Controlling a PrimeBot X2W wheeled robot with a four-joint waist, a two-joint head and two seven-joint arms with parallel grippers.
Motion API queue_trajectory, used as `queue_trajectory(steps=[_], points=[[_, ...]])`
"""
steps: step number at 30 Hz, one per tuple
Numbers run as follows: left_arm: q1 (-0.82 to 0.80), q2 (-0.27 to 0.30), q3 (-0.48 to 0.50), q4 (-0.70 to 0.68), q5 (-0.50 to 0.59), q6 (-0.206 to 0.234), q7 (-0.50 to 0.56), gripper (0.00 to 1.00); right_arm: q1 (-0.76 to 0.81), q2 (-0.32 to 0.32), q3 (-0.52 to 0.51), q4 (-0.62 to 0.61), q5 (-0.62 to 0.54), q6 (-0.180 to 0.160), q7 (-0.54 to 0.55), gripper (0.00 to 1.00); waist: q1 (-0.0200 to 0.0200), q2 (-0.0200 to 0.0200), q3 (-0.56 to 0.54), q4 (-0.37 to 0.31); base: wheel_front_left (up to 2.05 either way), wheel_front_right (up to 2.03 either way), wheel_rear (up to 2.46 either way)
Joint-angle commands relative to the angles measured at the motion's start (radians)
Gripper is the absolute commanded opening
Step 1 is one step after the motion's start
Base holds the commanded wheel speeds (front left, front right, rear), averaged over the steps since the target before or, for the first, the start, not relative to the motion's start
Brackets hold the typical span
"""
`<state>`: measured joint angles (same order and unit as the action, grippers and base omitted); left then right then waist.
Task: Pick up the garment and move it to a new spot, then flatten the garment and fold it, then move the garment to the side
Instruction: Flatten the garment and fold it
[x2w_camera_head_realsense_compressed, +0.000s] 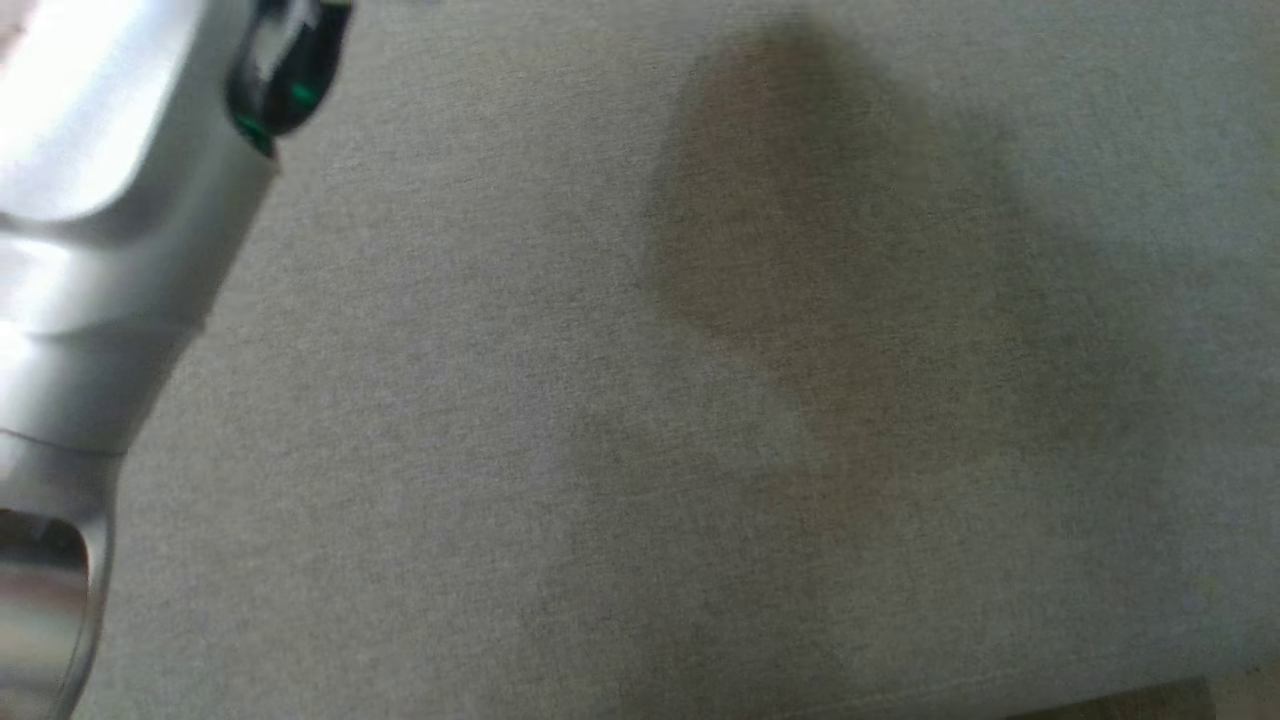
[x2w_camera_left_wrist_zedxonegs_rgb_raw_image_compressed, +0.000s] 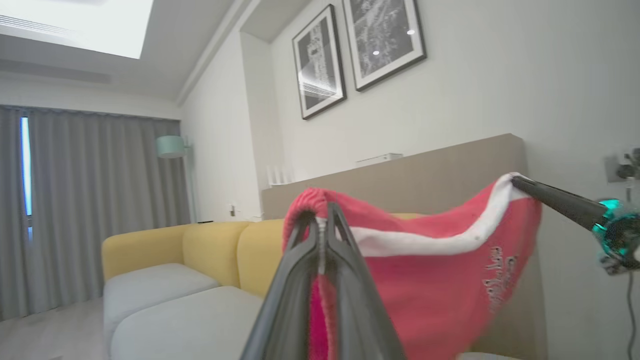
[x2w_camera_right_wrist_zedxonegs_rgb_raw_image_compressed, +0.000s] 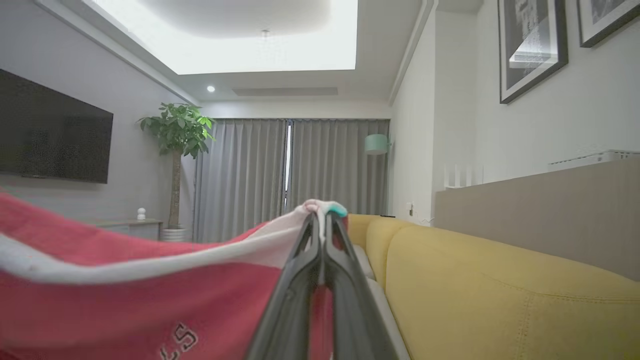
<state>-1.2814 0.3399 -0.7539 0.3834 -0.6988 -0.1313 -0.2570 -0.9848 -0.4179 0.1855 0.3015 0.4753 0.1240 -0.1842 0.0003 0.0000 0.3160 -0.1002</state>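
The garment (x2w_camera_left_wrist_zedxonegs_rgb_raw_image_compressed: 440, 280) is red with a white band and white lettering, and it hangs stretched in the air between my two grippers. My left gripper (x2w_camera_left_wrist_zedxonegs_rgb_raw_image_compressed: 322, 210) is shut on one upper corner of it. My right gripper (x2w_camera_right_wrist_zedxonegs_rgb_raw_image_compressed: 322, 214) is shut on the other corner, where the white band (x2w_camera_right_wrist_zedxonegs_rgb_raw_image_compressed: 150, 267) ends. The left wrist view also catches the right gripper's dark fingers (x2w_camera_left_wrist_zedxonegs_rgb_raw_image_compressed: 550, 198) pinching that far corner. In the head view a pale left forearm (x2w_camera_head_realsense_compressed: 100, 250) reaches up the left side above grey cushion fabric (x2w_camera_head_realsense_compressed: 500, 450), and the garment is out of that view.
A sofa with yellow backrests (x2w_camera_right_wrist_zedxonegs_rgb_raw_image_compressed: 500, 290) and pale grey seats (x2w_camera_left_wrist_zedxonegs_rgb_raw_image_compressed: 165, 310) stands below the garment. Behind it runs a beige partition (x2w_camera_left_wrist_zedxonegs_rgb_raw_image_compressed: 425, 175) under framed pictures (x2w_camera_left_wrist_zedxonegs_rgb_raw_image_compressed: 360, 50). Grey curtains (x2w_camera_right_wrist_zedxonegs_rgb_raw_image_compressed: 300, 170), a potted plant (x2w_camera_right_wrist_zedxonegs_rgb_raw_image_compressed: 177, 135) and a wall television (x2w_camera_right_wrist_zedxonegs_rgb_raw_image_compressed: 50, 132) lie farther off.
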Motion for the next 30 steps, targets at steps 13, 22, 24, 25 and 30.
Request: queue_trajectory(steps=[13, 22, 24, 25, 30], points=[[0.586, 0.136, -0.191, -0.236, -0.157, 0.001, -0.005, 0.0, 0.583, 0.014, -0.076, -0.056, 0.092, 0.007, 0.002, 0.0, -0.0003, 0.0, -0.088, -0.027, 0.0, 0.0, 0.0], [0.892, 0.131, -0.267, -0.24, -0.147, 0.015, -0.005, 0.0, 0.975, 0.033, -0.201, -0.178, 0.125, 0.007, 0.056, 0.0, -0.0003, 0.0, -0.137, -0.02, 0.0, 0.0, 0.0], [0.939, 0.132, -0.284, -0.258, -0.155, 0.022, -0.004, 0.0, 1.054, 0.038, -0.243, -0.234, 0.129, 0.007, 0.076, 0.0, -0.0003, 0.0, -0.151, -0.011, 0.0, 0.0, 0.0], [0.958, 0.136, -0.294, -0.271, -0.158, 0.026, 0.001, 0.0, 1.089, 0.042, -0.267, -0.264, 0.131, 0.007, 0.087, 0.0, -0.0003, 0.0, -0.158, -0.007, 0.0, 0.0, 0.0], [1.003, 0.158, -0.311, -0.359, -0.196, 0.038, 0.041, 0.0, 1.192, 0.065, -0.378, -0.419, 0.102, 0.007, 0.163, 0.0, -0.0003, 0.0, -0.171, 0.022, 0.0, 0.0, 0.0]])
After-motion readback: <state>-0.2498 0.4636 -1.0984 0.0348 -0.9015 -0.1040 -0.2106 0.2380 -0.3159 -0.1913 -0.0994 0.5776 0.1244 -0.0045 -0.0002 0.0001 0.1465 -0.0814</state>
